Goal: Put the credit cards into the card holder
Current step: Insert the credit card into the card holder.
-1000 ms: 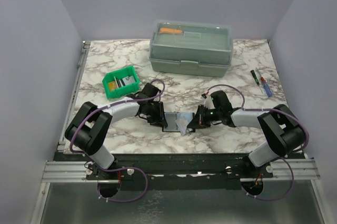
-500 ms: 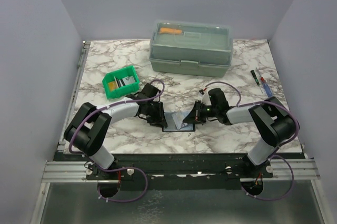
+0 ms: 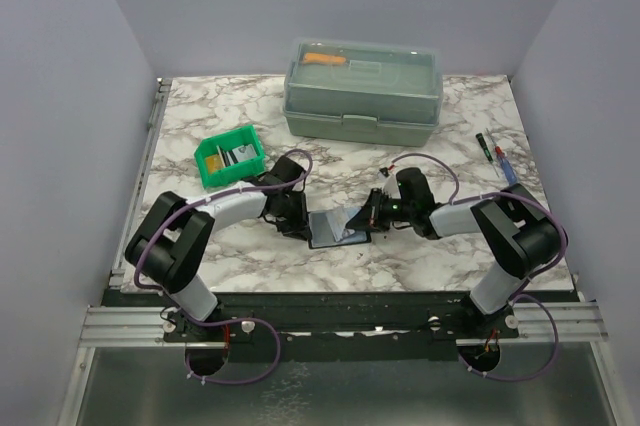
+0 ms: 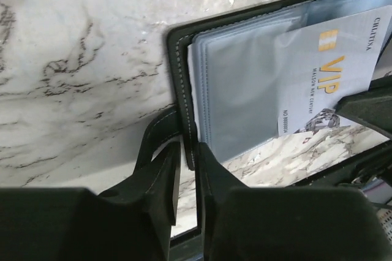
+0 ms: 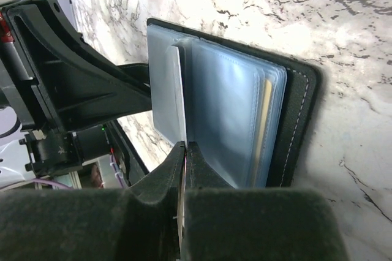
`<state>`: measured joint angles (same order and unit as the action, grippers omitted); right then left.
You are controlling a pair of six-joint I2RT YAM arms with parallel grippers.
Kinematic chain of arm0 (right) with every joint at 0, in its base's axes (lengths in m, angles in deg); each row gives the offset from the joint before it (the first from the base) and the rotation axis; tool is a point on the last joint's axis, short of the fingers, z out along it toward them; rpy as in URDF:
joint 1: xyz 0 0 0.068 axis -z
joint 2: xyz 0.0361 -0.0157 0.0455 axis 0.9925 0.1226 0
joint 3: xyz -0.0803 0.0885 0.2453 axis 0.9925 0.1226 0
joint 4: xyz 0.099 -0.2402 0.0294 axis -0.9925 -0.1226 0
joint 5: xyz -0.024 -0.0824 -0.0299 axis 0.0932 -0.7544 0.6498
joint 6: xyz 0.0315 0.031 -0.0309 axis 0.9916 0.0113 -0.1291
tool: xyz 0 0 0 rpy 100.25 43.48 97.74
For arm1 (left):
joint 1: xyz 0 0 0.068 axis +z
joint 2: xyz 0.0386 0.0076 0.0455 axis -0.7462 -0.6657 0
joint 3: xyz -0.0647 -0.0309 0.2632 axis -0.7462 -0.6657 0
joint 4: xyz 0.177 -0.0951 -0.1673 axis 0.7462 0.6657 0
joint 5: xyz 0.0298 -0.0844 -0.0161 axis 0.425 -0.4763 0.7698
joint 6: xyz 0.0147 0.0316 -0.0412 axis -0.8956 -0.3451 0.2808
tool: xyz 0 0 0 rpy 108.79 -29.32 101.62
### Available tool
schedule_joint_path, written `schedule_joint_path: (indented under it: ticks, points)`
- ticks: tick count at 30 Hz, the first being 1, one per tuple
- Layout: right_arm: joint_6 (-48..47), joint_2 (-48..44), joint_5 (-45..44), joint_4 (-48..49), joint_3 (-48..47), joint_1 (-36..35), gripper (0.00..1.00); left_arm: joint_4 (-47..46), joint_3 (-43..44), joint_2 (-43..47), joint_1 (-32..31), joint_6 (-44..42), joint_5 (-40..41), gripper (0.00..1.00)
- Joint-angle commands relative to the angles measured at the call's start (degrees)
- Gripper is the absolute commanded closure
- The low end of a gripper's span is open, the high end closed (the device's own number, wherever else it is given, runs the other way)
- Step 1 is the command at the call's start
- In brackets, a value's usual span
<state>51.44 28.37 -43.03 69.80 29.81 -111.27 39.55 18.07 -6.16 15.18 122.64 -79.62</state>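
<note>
left gripper (image 4: 188,151) closing on card holder (image 4: 179,71) edge | right gripper (image 5: 185,151) pinching card (image 5: 181,89) standing edge-on against it

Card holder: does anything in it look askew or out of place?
The grey VIP card, pinched in the right gripper, sticks out of the card holder, tilted against its clear pockets. Nothing looks damaged.
</note>
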Motion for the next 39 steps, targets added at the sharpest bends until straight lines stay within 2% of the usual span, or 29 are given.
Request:
schedule_joint_path:
  ticks: [1,6,9,15,17,18,21,22,26,39]
  points:
    - [1.46,0.98,-5.11,4.71,1.58,-1.84,0.97,0.81,0.01,-3.95,-1.64,-0.73,3.77,0.79]
    - [4.42,3.86,-8.17,11.65,2.57,-5.10,0.98,-1.37,-1.02,-3.36,-1.90,0.66,1.39,0.80]
    - [3.89,4.56,-9.71,11.07,1.51,-7.46,0.98,-1.60,-1.19,-2.95,-1.98,0.71,0.82,0.81]
    - [-2.57,-1.64,-17.64,-8.46,-2.28,-7.54,0.84,-0.75,-1.97,-0.55,-1.91,0.04,2.54,0.81]
    - [-3.33,-3.58,-19.12,-10.97,-1.67,-7.54,0.81,-0.60,-2.30,-0.17,-1.91,0.04,2.46,0.81]
    - [-3.63,-4.30,-19.29,-11.23,-1.44,-7.54,0.82,-0.58,-2.41,0.01,-1.90,0.04,2.45,0.81]
    - [-4.84,-3.23,-14.89,-7.36,-1.33,-7.54,0.97,-0.62,-2.73,0.00,-1.90,-0.09,2.39,0.81]
    - [-5.02,-2.22,-13.48,-6.69,-1.89,-7.52,0.99,-0.62,-2.76,-0.12,-1.90,-0.13,2.23,0.81]
    - [-3.14,-1.14,-10.53,0.17,-0.16,-7.54,1.00,-0.55,-3.00,0.03,-1.94,-0.22,2.30,0.81]
    - [-11.72,-2.04,-18.59,-6.95,-2.54,-7.24,1.00,-0.10,-3.95,0.25,-1.81,-0.36,2.98,0.82]
